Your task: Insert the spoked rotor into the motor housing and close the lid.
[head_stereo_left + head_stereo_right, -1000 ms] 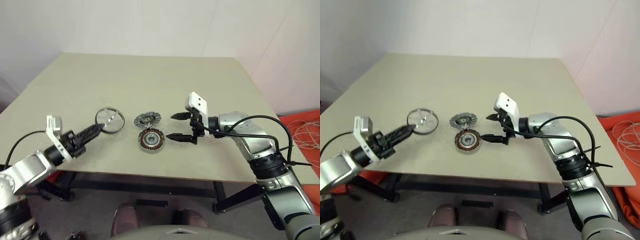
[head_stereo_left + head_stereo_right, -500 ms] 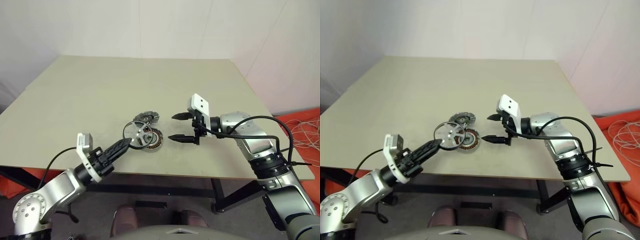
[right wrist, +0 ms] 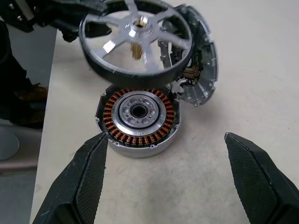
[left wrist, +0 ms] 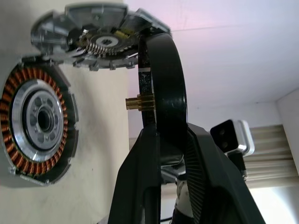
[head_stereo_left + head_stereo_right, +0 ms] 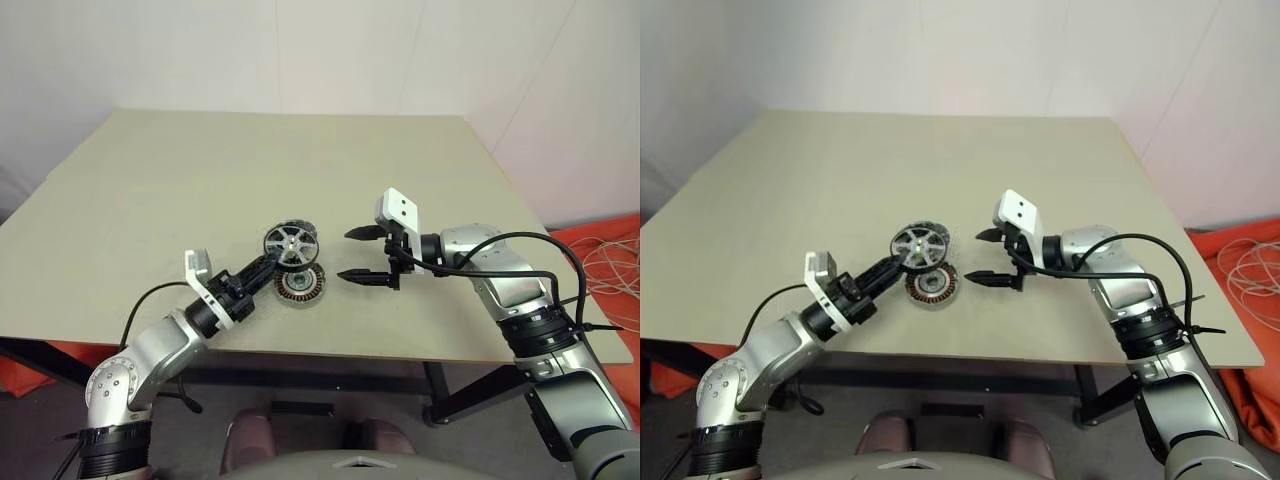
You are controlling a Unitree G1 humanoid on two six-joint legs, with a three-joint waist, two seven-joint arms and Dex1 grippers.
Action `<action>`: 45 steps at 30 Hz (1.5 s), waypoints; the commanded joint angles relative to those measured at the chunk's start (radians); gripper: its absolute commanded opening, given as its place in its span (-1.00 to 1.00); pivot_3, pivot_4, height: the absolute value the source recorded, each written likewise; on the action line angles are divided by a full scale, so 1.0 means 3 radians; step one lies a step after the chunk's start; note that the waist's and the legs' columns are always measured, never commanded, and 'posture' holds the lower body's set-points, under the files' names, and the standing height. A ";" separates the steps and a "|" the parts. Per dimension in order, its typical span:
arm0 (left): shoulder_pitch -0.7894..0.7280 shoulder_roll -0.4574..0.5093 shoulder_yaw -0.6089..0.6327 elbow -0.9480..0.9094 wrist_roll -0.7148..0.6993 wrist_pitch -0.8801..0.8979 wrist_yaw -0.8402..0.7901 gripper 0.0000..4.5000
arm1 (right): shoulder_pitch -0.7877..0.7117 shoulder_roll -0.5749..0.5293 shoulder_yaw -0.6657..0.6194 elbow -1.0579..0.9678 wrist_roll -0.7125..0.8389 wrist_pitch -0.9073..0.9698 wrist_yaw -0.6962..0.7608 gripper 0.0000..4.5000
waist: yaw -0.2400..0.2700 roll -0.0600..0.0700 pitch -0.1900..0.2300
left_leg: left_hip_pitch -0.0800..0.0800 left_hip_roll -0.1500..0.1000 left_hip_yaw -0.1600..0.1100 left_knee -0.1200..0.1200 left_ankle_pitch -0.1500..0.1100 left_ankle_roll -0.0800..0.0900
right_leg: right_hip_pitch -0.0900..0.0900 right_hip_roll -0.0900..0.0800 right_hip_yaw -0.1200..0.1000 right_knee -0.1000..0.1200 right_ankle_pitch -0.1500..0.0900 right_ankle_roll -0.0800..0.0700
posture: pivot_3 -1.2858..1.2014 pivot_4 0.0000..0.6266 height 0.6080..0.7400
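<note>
Left claw (image 5: 268, 266), lower centre-left of the frame: clamped on the black rim of the spoked rotor (image 5: 290, 243), fingers (image 4: 205, 177) pinching the rim from both sides. Spoked rotor: held off the worktop (image 5: 200, 170), tilted, silver spokes and hub facing the head camera, placed just above and slightly left of the motor housing (image 5: 300, 287) and overlapping the lid in the head views. Motor housing: resting flat on the worktop at frame centre, copper windings ringed around a silver hub, open side up, nothing seated in it. Lid (image 3: 198, 70): lying on the worktop touching or just beside the housing on its far side, partly hidden behind the rotor, toothed edge and inner gear visible in the left wrist view. Right claw (image 5: 362, 254), right of centre: fingers wide apart, one above the other in the head views, tips pointing left toward the housing, nothing between them, near the housing but not touching it. Right wrist view: both fingers spread on either side of the housing.
</note>
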 commanded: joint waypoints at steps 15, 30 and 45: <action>-0.0091 0.0158 -0.0135 0.0284 -0.0089 0.0062 -0.0089 -0.83 | -0.0042 0.0000 -0.0060 -0.0118 0.0017 -0.0001 -0.0034 1.00 | 0.0001 0.0000 0.0000 | 0.0006 0.0000 0.0000 0.0009 0.0002 -0.0003 | 0.0006 0.0000 0.0001 0.0001 0.0000 0.0001 | 0.03 -1.00 1.00; -0.0250 0.0130 -0.0251 0.0493 0.0050 0.0032 -0.0184 -0.83 | -0.0042 0.0006 -0.0047 -0.0139 0.0022 0.0023 -0.0046 1.00 | 0.0002 0.0000 0.0000 | 0.0003 0.0000 0.0000 0.0007 0.0002 -0.0002 | 0.0006 0.0000 0.0002 0.0006 0.0000 0.0001 | 0.03 -1.00 1.00; -0.0310 0.0048 -0.0244 0.0662 0.0205 -0.0009 -0.0169 -0.67 | -0.0025 -0.0009 -0.0053 -0.0154 0.0029 0.0045 -0.0009 1.00 | 0.0004 0.0000 0.0000 | 0.0003 0.0000 0.0000 0.0008 0.0002 -0.0002 | 0.0006 0.0000 0.0002 0.0007 0.0000 0.0001 | 0.03 -1.00 1.00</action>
